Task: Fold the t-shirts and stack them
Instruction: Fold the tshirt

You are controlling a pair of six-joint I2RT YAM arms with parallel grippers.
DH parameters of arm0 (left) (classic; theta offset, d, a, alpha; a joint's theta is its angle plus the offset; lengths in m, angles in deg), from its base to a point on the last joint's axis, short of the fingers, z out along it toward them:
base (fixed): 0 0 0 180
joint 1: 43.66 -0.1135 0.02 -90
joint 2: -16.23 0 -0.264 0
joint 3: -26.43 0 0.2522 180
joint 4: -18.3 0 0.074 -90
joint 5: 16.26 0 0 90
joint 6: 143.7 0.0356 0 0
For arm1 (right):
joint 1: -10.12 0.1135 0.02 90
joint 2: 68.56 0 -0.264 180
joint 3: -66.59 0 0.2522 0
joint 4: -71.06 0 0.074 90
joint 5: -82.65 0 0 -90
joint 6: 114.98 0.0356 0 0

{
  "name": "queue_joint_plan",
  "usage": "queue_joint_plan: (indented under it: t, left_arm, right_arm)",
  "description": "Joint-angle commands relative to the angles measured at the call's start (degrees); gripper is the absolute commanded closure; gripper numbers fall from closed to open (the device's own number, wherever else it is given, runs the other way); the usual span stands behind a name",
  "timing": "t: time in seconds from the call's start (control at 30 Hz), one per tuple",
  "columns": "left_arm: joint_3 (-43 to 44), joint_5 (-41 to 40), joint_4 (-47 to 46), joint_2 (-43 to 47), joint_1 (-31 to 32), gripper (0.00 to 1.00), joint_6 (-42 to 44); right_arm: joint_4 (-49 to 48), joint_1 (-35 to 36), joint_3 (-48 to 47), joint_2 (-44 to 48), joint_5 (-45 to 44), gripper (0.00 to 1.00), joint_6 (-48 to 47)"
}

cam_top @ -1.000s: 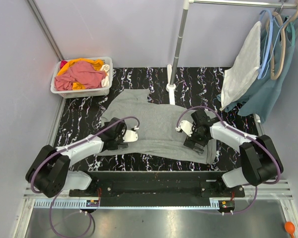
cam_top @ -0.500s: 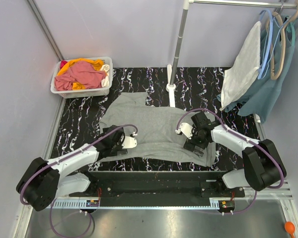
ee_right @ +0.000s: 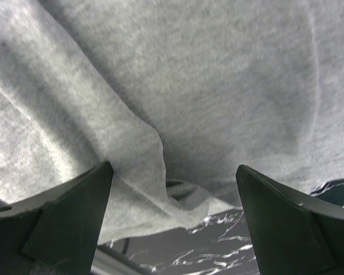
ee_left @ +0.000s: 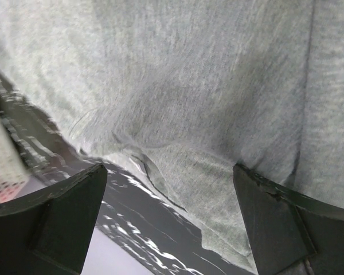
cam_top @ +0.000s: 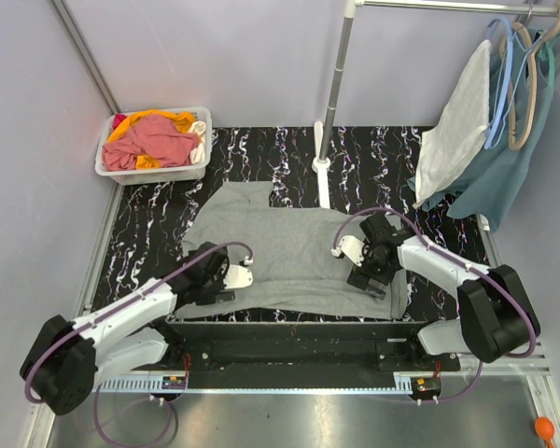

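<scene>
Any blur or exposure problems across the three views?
Top external: sharp, evenly lit. Left wrist: grey t-shirt smeared and soft, left fingers near-black silhouettes. Right wrist: weave also soft, though the fold edge is readable; right fingers equally dark.

A plain heather grey cotton t-shirt (cam_top: 289, 245) lies spread flat on the black white-veined marbled table (cam_top: 149, 224), its lower hem at the right end. The left gripper (cam_top: 217, 285) is down on the shirt's near left edge and the right gripper (cam_top: 369, 278) on its near right part. At the far left corner a clear plastic bin (cam_top: 103, 166) holds a crumpled dusty pink-red t-shirt (cam_top: 159, 140) on top of an orange one (cam_top: 159, 117), while an off-white cloth (cam_top: 455, 126) and a teal-blue garment (cam_top: 504, 177) hang from hangers at the right.
</scene>
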State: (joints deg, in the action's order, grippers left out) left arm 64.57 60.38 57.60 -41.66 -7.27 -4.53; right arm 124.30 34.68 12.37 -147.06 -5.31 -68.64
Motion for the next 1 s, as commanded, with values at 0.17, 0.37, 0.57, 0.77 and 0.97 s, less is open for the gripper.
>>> queue_joint_plan:
  t: [0.17, 0.37, 0.57, 0.77, 0.97]
  left_arm:
    - [10.0, 10.1, 13.6, 4.5, 0.1, 0.01, -3.5]
    - [14.1, 9.9, 10.8, 0.8, 0.0, 0.01, -2.3]
    - [18.2, 12.5, 2.3, -6.9, -6.4, 0.01, 0.8]
    - [32.6, 25.0, 2.5, -21.1, -15.1, 0.01, -1.1]
    - [41.5, 28.2, 5.7, -31.0, -16.6, 0.01, 1.6]
  right_arm:
    - [2.4, 0.6, -6.8, 8.7, 1.0, 0.0, 3.3]
    - [-6.0, -0.5, -8.0, 6.9, -3.6, 0.0, 5.0]
    - [-11.9, -12.6, -15.2, -3.0, -0.7, 0.0, 7.5]
    - [-11.9, -18.8, -26.1, -16.6, 1.4, 0.01, 10.7]
    - [-11.2, -20.9, -31.9, -25.4, 4.8, 0.03, 11.2]
